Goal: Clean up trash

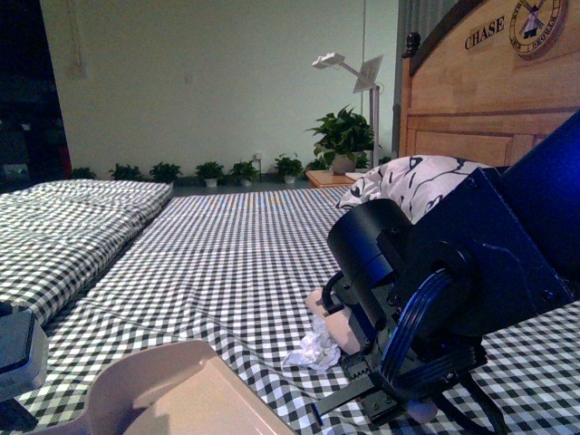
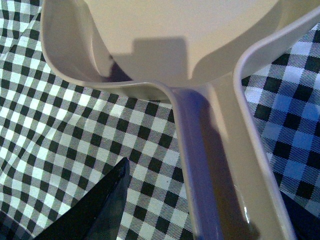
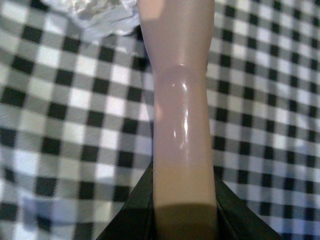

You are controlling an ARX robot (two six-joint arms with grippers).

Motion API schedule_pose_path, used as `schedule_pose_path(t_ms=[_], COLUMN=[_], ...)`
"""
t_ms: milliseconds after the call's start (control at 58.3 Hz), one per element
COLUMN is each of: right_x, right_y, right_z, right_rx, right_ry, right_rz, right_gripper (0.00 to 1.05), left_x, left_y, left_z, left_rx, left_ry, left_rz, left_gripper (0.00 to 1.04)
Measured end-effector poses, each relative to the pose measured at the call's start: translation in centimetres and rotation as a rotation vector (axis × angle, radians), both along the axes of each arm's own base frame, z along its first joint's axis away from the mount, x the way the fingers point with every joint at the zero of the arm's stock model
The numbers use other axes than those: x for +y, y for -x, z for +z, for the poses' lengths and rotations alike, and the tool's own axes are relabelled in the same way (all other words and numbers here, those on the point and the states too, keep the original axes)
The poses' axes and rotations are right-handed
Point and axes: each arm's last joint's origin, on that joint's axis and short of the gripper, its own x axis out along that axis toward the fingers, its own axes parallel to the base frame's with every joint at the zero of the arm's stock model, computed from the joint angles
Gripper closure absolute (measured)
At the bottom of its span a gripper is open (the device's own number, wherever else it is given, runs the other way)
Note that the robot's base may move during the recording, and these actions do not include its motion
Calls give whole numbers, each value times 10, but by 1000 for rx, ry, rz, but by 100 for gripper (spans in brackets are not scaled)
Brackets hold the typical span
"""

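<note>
The trash (image 1: 313,349), a small silvery-white crumpled wad, lies on the checked bedspread (image 1: 236,263) just left of my right gripper (image 1: 358,340). That gripper (image 3: 184,200) is shut on the beige brush handle (image 3: 182,125), and the trash (image 3: 100,15) sits beside the far end of the handle. The beige dustpan (image 1: 181,394) rests at the near left. In the left wrist view its pan (image 2: 165,40) and handle (image 2: 220,165) fill the frame. My left gripper (image 2: 210,200) is open, one dark finger (image 2: 95,210) beside the handle.
A white pillow with black doodles (image 1: 417,181) leans against the wooden headboard (image 1: 489,109) at the right. A second checked mattress (image 1: 63,217) lies to the left. A potted plant (image 1: 343,136) and a lamp (image 1: 349,68) stand beyond the bed.
</note>
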Motion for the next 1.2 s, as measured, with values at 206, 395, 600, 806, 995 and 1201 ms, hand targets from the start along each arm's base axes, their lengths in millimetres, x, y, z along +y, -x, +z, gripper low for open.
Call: schedule_pose_path(t_ms=[206,395,600,806,995,1201], right_x=[12,-5,-33,-64,-115,-170], right_y=[34,43,32,19,11,16], right_z=[48,89,88,76,75,97], right_rx=[141,69,-23,-175,-317,-398], right_ry=[-288,-402,-357,-259,-192,-171], right_rz=[148,147,39,-81,-257,-388], right_gripper=[85,85,85,85,85,85], left_x=[0,0,0,0,0,1], left_y=[0,0,0,0,0,-7], left_z=[0,0,0,0,0,10], left_rx=[0,0,0,0,0,-88], left_ry=[0,0,0,0,-1,39], left_rz=[0,0,0,0,0,49], left_gripper=[41,41,41,41,41,41])
